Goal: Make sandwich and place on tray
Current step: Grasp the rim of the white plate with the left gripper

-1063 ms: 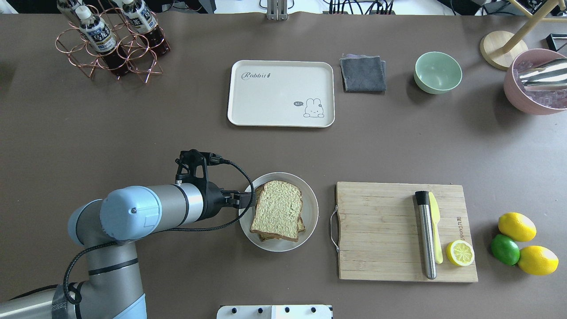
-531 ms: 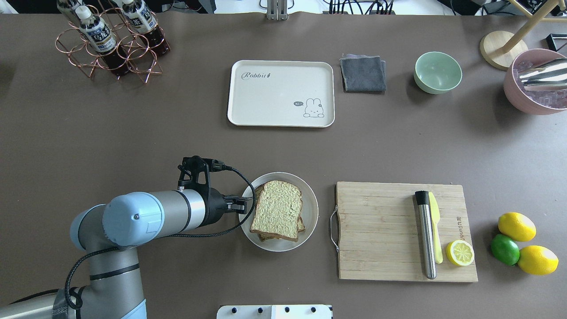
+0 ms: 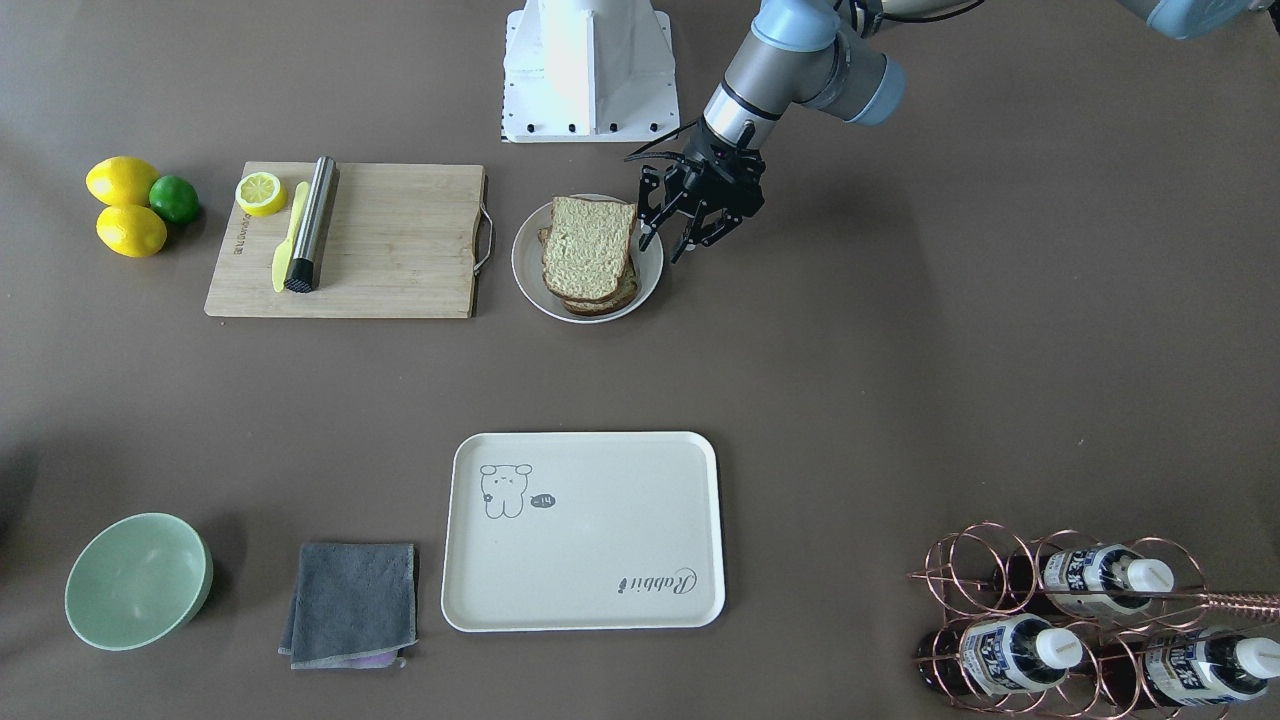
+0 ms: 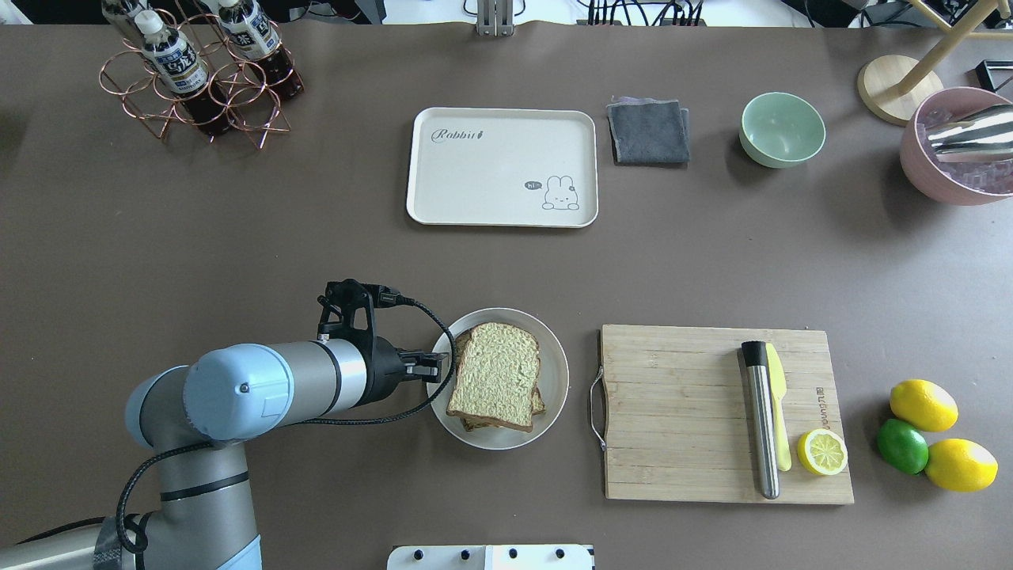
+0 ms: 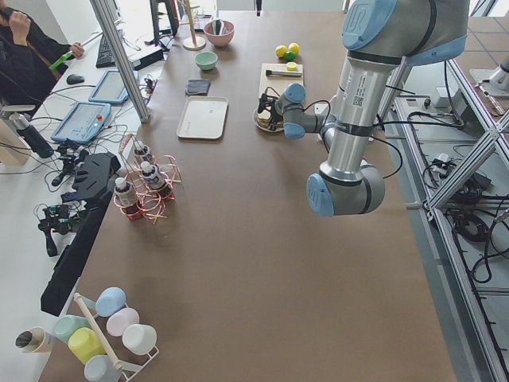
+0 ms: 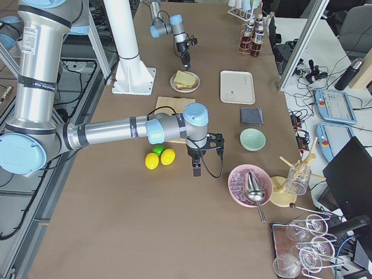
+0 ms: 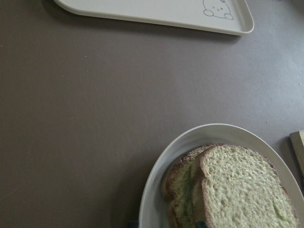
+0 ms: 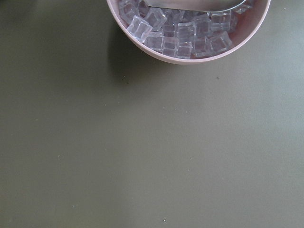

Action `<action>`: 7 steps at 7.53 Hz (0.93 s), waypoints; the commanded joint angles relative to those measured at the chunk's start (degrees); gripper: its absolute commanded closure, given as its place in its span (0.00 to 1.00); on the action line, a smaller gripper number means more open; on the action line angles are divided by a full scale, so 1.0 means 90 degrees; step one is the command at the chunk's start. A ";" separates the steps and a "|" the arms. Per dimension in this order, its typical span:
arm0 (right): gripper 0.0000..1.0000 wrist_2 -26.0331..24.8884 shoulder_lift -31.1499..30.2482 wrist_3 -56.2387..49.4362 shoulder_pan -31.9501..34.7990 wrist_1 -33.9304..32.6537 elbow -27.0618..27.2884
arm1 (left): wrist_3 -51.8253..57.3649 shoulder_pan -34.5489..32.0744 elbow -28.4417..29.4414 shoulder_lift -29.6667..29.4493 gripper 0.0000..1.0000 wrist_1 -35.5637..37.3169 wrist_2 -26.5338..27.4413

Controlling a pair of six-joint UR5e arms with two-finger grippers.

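Observation:
The sandwich [image 4: 495, 376] is two tan slices stacked on a small white plate [image 4: 555, 380]; the egg is hidden between them. It also shows in the front view [image 3: 588, 250] and in the left wrist view [image 7: 237, 190]. My left gripper [image 4: 435, 366] is half open at the plate's left rim. In the front view the left gripper [image 3: 666, 245] has its fingers spread on either side of that rim. The cream tray [image 4: 498, 166] lies bare further out on the table. My right gripper [image 6: 196, 165] shows only in the right side view, near the pink ice bowl; I cannot tell if it is open.
A wooden cutting board [image 4: 681, 412] right of the plate holds a steel muddler [image 4: 761, 427], a yellow knife and a lemon half. Lemons and a lime [image 4: 902, 446] lie beyond it. A grey cloth [image 4: 647, 131], green bowl [image 4: 782, 129], pink ice bowl [image 4: 950, 150] and bottle rack [image 4: 198, 75] stand at the back.
My left gripper has shifted a little toward the robot along the plate's left rim, then stayed still. The sandwich and plate have not moved.

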 commanded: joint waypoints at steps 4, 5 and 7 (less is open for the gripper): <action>0.01 0.0085 -0.0068 -0.0042 0.0147 0.0010 -0.0019 | -0.0022 0.0243 0.0092 -0.0009 0.58 0.0000 0.0020; 0.01 0.0085 -0.0049 -0.0042 0.0147 0.0010 -0.0019 | -0.0022 0.0243 0.0111 -0.0009 0.58 0.0000 0.0020; 0.01 0.0085 -0.0039 -0.0042 0.0147 0.0010 -0.0019 | -0.0022 0.0184 0.0150 -0.0009 0.58 0.0000 0.0039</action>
